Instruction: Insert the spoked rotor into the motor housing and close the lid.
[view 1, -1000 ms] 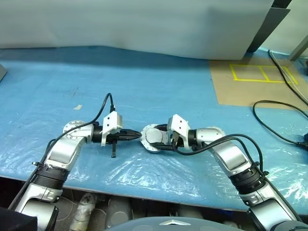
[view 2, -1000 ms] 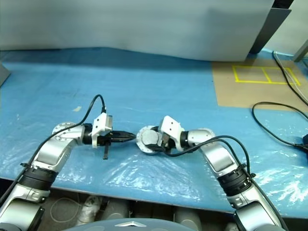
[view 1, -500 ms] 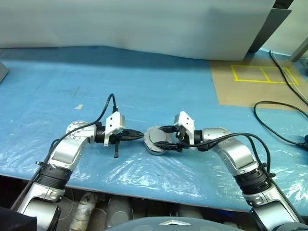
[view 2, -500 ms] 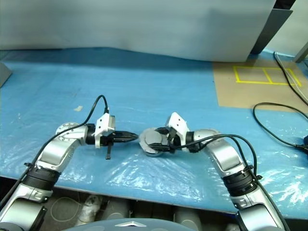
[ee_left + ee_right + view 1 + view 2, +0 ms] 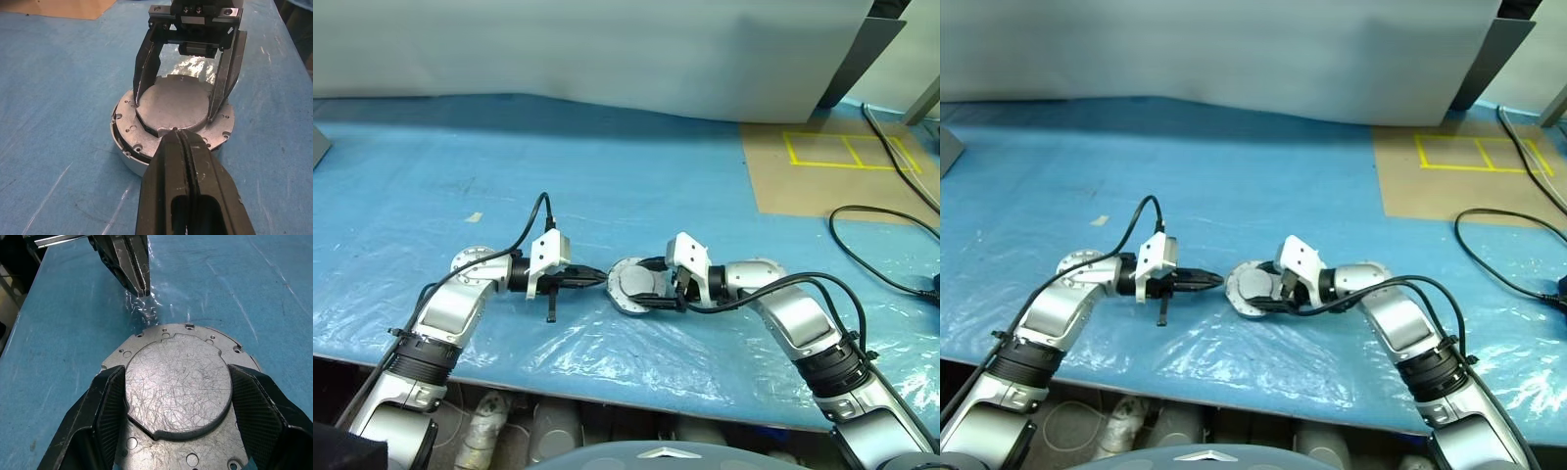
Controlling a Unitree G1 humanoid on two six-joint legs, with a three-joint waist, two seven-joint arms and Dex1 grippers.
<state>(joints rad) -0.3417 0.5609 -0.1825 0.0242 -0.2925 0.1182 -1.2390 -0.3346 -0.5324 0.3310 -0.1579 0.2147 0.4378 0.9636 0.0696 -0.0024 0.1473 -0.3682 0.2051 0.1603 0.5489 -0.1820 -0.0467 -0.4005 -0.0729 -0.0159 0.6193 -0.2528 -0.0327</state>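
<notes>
the motor housing (image 5: 634, 287) sits at lower centre of the head view on the blue plastic sheet (image 5: 607, 176), smooth silver face up. the right gripper (image 5: 177, 401) clamps its raised centre disc between spread fingers. a second ago the housing was at much the same height. the left gripper (image 5: 182, 139), jaws closed and empty, has come in to touch the housing's rim, likely to press the lid shut.

My two black fingers (image 5: 110, 409) clasp the round scratched silver metal housing (image 5: 178, 379) at frame centre; blue plastic sheet (image 5: 73, 323) around.
</notes>
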